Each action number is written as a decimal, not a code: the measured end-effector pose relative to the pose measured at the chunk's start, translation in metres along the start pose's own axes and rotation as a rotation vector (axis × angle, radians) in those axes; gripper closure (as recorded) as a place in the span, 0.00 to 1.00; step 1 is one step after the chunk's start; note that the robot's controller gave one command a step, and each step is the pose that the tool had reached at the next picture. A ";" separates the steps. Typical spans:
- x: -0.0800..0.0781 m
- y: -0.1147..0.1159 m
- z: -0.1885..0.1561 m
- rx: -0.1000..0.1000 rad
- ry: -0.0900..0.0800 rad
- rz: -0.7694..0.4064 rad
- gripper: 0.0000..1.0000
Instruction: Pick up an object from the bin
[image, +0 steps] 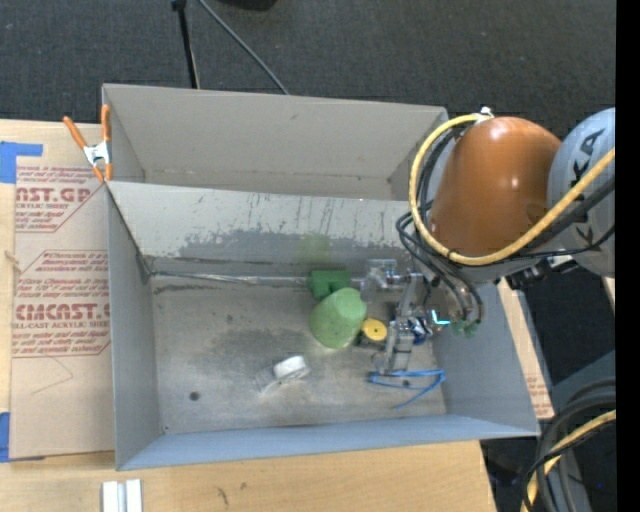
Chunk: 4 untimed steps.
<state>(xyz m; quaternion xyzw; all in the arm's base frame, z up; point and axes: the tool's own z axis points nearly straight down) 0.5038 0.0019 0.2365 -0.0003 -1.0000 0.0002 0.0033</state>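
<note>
The tool (403, 335) hangs low at the right side of the bin (200, 210), and I cannot tell whether it is wide or narrow. A small yellow disc (374, 331) lies just left of it, beside a green cylinder (336, 317). A blue wire loop (405, 380) lies just below, and a white piece (290, 368) sits further left

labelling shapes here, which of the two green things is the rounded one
The paler green lump, left of the yellow disc; the darker green block beyond it looks boxy.
</note>
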 end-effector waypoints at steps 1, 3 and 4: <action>0.017 -0.060 0.068 0.001 0.000 -0.079 0.00; -0.003 -0.086 0.166 -0.001 -0.008 0.008 1.00; 0.007 -0.076 0.004 0.000 -0.016 0.037 1.00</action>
